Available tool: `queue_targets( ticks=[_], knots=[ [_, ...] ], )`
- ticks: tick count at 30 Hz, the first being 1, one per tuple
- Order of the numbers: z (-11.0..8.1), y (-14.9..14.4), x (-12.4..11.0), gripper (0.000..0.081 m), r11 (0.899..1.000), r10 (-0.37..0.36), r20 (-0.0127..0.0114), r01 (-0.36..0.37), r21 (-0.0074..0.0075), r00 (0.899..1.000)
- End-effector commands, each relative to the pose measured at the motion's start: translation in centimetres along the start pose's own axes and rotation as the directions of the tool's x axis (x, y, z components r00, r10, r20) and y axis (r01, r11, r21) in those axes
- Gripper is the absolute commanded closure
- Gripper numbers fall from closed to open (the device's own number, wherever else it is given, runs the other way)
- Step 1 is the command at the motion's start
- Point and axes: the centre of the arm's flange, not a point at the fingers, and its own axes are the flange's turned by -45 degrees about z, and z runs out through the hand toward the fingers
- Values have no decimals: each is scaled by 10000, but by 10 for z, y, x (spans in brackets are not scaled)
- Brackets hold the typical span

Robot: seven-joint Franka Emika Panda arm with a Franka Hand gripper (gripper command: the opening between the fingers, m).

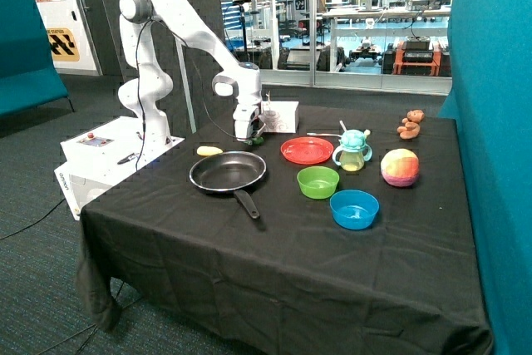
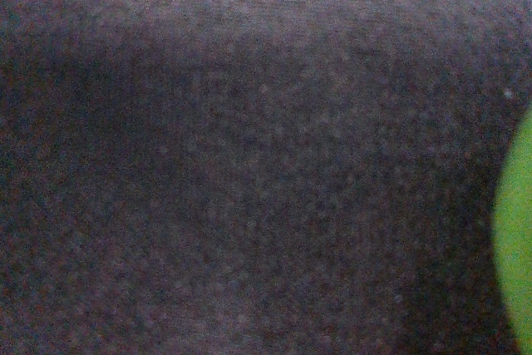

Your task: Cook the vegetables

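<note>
A black frying pan (image 1: 229, 172) sits on the black-clothed table (image 1: 274, 263), handle toward the front. The pale yellow vegetable (image 1: 209, 150) lies on the cloth just behind the pan's far rim. The dark green vegetable (image 1: 258, 140) lies on the cloth behind the pan, between it and a white box. My gripper (image 1: 249, 135) is lowered to the cloth and closed around the green piece. The wrist view shows the cloth very close, with a green edge (image 2: 517, 230) at one side. The pan is empty.
A white box (image 1: 281, 115) stands just behind the gripper. A red plate (image 1: 307, 150), a green bowl (image 1: 318, 181), a blue bowl (image 1: 354, 209), a teal sippy cup (image 1: 352, 152), a pink-yellow ball (image 1: 400, 167) and brown figures (image 1: 410, 124) lie to the right of the pan.
</note>
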Motion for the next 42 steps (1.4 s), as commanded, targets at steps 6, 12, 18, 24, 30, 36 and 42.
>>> queue_targets(
  ticks=[6,12,18,24,30,36,42],
  knots=[
    [-15,-4,4,808,9996,-276,-12,276,10,9996],
    [-42,-2,11,808,9983,-582,-13,582,9,9983],
    [-65,4,17,808,9988,-486,-12,487,9,9988],
    [-84,19,22,808,9998,-191,-12,191,10,9998],
    [-101,45,25,808,9991,419,-12,-419,11,9991],
    [-108,72,26,808,9958,916,-11,-916,11,9958],
    [-108,107,24,808,9897,1431,-10,-1431,12,9897]
  ],
)
